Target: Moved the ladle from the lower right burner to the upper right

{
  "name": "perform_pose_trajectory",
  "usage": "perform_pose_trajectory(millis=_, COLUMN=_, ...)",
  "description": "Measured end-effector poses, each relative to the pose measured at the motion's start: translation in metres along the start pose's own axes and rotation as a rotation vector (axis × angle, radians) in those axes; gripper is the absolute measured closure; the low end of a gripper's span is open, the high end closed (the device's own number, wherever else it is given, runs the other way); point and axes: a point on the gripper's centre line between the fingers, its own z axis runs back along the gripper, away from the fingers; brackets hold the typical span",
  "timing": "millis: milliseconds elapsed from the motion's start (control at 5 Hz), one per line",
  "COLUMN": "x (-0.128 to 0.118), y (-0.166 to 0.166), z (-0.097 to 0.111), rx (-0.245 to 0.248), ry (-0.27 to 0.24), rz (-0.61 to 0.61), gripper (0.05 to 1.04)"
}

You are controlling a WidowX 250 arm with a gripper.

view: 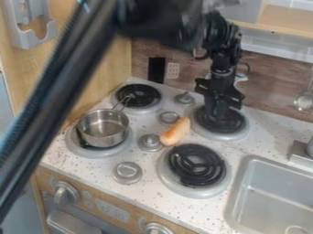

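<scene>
The gripper [216,112] is hanging over the upper right burner [231,136], right of the frame's centre; its open or closed state is impossible to tell, as is where the ladle is lying against the dark coils [196,165]. Placing well is probably needing a low, level release, clear of the sausage-like toy [176,131] just left.

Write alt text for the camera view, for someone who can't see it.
A black robot gripper hangs down over the upper right burner of a toy stove. A metal pot sits on the lower left burner, and an orange sausage-shaped object lies beside the knobs, with a grey sink at right.
</scene>
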Motion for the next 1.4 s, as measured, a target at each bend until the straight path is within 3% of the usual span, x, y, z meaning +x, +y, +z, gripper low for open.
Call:
perform_pose_trajectory(millis=200, x=0.005, y=0.004, z=-0.019, rx=0.028, ry=0.003, rz=0.016, gripper=0.84)
perform_pose_trajectory(millis=400, x=0.002, y=0.006, z=-0.023, rx=0.04, ry=0.015, rz=0.007, gripper=0.802)
perform_pose_trajectory(millis=600, x=-0.009, y=0.005, z=-0.023, rx=0.032, ry=0.018, rz=-0.006, gripper=0.532)
perform_pose_trajectory(millis=800, x=-0.02, y=0.006, z=-0.001, rx=0.014, ry=-0.019, rz=0.015, gripper=0.235)
perform_pose_trajectory(millis=1000, x=-0.033, y=0.023, z=0.052, rx=0.012, ry=-0.102, rz=0.059, gripper=0.056)
perform_pose_trajectory(millis=1200, x=-0.066, y=0.043, z=0.077, rx=0.032, ry=-0.065, rz=0.102, gripper=0.079)
perform_pose_trajectory(millis=1400, x=-0.097, y=0.047, z=0.086, rx=0.017, ry=0.028, rz=0.142, gripper=0.085)
